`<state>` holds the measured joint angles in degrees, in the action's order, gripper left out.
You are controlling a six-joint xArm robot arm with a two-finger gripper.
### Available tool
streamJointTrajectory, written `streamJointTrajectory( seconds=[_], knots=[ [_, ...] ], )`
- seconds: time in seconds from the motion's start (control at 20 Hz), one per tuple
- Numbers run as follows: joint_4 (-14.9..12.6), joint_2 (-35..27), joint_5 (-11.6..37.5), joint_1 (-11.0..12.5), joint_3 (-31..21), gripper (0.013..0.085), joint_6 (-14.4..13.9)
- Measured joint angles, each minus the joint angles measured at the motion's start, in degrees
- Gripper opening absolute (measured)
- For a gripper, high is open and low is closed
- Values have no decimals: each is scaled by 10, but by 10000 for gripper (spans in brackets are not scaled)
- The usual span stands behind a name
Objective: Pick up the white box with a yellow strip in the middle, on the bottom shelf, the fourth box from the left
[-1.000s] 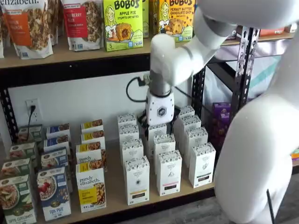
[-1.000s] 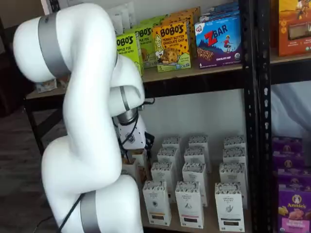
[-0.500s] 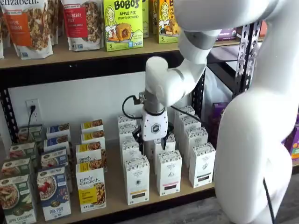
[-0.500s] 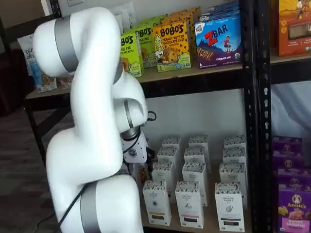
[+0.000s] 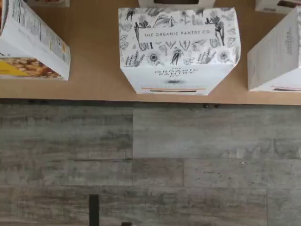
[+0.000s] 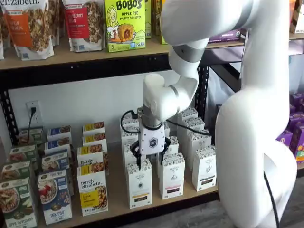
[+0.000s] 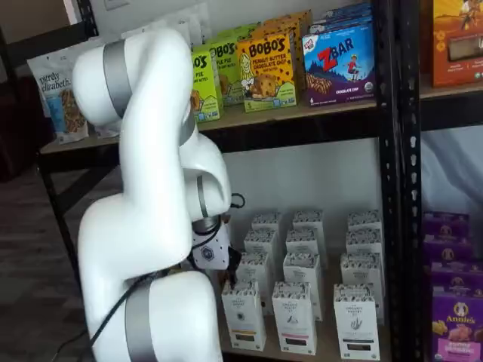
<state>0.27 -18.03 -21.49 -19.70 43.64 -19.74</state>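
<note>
The white box [image 6: 139, 184] stands at the front of the leftmost white column on the bottom shelf [image 6: 114, 206]. It has a speckled top and a tan strip low on its front. In the wrist view it [image 5: 176, 47] fills the middle, by the shelf's front edge [image 5: 94, 80]. My gripper [image 6: 150, 160] hangs just above the box's top and a little behind it, with a gap between the black fingers [image 6: 137, 159] and nothing in them. In a shelf view the arm hides part of the gripper, but a black finger still shows below the white gripper body [image 7: 208, 253] next to the box [image 7: 243, 313].
Like white cartons [image 6: 172, 175] stand close on the right and behind. A purely elizabeth granola box [image 6: 93, 192] stands on the left, also seen in the wrist view [image 5: 33, 42]. The higher board holds Bobo's boxes [image 6: 124, 23]. Grey wood floor [image 5: 150, 165] lies in front.
My gripper has come down and forward from the back rows of white cartons to just above the front carton of the leftmost white column.
</note>
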Motion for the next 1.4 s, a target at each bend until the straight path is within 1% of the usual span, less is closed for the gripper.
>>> streamJointTrajectory(
  seconds=[0.15,0.25,0.3,0.4,0.45,0.55,0.6,0.7,0.8,0.95,1.1,1.3,1.4],
  knots=[
    [11,-27,-10,-3,24,850,7],
    [26,-51,-15,-5,45,850,18],
    [29,-60,-15,-6,53,850,20],
    [17,-69,-17,-5,63,850,10],
    [1,-76,-18,-5,71,850,-5],
    [-17,-90,-20,-5,86,850,-21],
    [-17,-100,-19,-5,95,850,-21],
    [-8,-121,-17,-6,114,850,-14],
    [-10,-143,-17,-6,135,850,-16],
    [-5,-165,-18,-4,157,850,-10],
    [-19,-186,-20,1,184,850,-17],
    [-31,-213,-35,11,222,850,-18],
    [-43,-223,-38,16,237,850,-23]
  ],
)
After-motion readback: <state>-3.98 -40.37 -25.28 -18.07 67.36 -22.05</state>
